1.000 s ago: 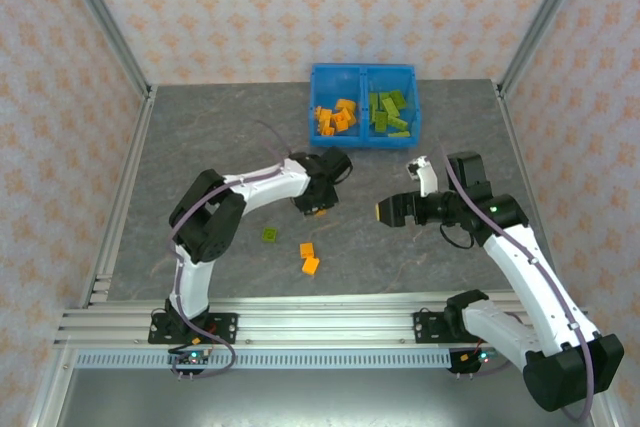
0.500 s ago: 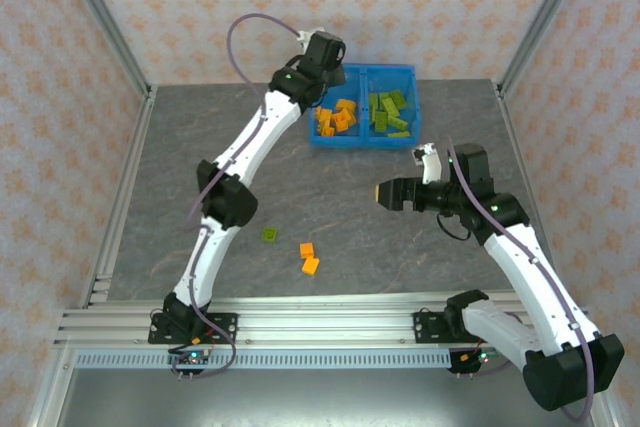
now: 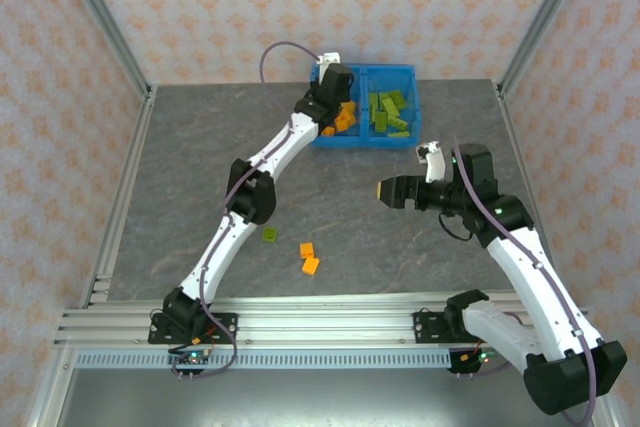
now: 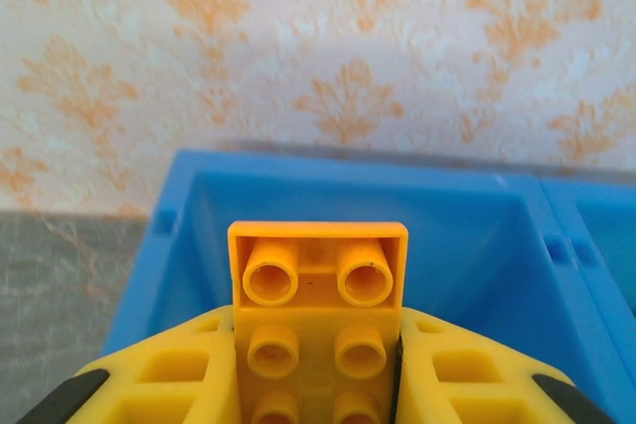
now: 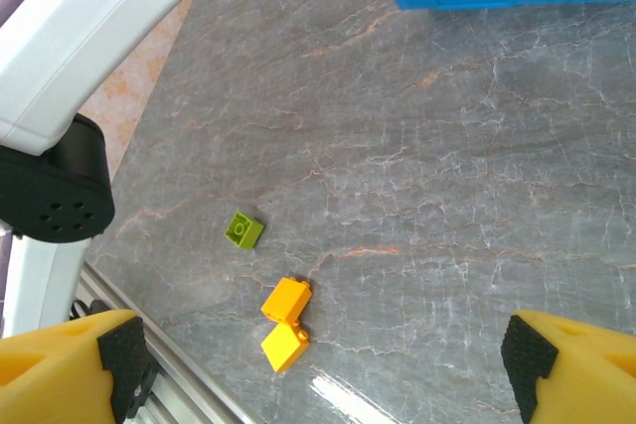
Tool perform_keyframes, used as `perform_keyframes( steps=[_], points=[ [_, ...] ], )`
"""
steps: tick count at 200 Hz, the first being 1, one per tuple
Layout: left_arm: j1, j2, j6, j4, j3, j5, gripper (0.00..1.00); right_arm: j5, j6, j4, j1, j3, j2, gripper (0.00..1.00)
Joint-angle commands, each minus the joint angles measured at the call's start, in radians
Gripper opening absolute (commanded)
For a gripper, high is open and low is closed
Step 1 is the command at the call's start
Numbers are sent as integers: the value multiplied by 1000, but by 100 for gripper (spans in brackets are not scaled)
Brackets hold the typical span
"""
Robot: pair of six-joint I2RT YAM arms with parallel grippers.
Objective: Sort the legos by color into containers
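**Left arm holds an orange brick over the blue bin**

The left arm (image 3: 262, 162) is stretched out long. It reaches from its base at the near edge right across the bench (image 3: 190, 157) to the far side. The left claw (image 3: 338, 105) hangs over the left half of the blue bin (image 3: 363, 70).

The left claw is nearly closed, and it pinches an orange brick (image 4: 318, 290) between its two yellow fingers (image 4: 174, 369). The brick sticks out past the fingertips with its bumps facing the wrist camera. The blue walls of the left half sit just beyond it. From above, the claw hides part of that half, so I can't tell if the brick touches the pile below.

More orange bricks (image 3: 347, 119) lie in the left half. Green bricks (image 3: 390, 112) lie in the right half.

The right arm (image 3: 530, 267) is bent at the elbow and leans in over the bench. The right claw (image 3: 385, 190) points to the left, up off the bench and well away from the bin. It is wide open, with nothing in it.

Three loose bricks lie on the bench near the front. A small green brick (image 5: 243, 230) sits alone. Two orange ones (image 5: 286, 299) lie right next to each other, close to the green one but apart from it.
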Motion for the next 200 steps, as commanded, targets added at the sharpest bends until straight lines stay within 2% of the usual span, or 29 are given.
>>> perform_keyframes(
  steps=[1, 13, 25, 61, 94, 105, 121, 138, 158, 171, 200],
  points=[
    [40, 14, 20, 106, 91, -52, 45, 17, -6, -9, 3, 32, -13, 94],
    [44, 9, 28, 91, 95, -36, 60, 17, -4, -6, 3, 41, -13, 94],
    [45, -11, 42, 61, 95, -15, 67, 22, -5, 0, 2, 47, -10, 94],
    [44, -158, 21, -117, 67, 74, 73, 60, 22, 44, 3, 47, 5, 94],
    [45, -405, -12, -254, -88, 184, 74, 115, 43, 53, 5, 38, 26, 94],
    [44, -517, -7, -257, -208, 229, 74, 127, 33, 44, 14, 37, 37, 92],
    [49, -714, 44, -155, -479, 376, 70, 181, -15, 19, 71, 39, 55, 91],
    [58, -925, 144, -84, -737, 561, 77, 287, -94, -1, 200, 35, 75, 93],
    [60, -1138, 350, -131, -968, 709, 86, 360, -123, 11, 346, 25, 117, 96],
    [60, -1275, 486, -196, -1100, 739, 91, 373, -109, 71, 420, -7, 140, 97],
    [60, -1617, 744, -266, -1430, 691, 100, 392, -60, 234, 560, -88, 205, 99]
  ],
)
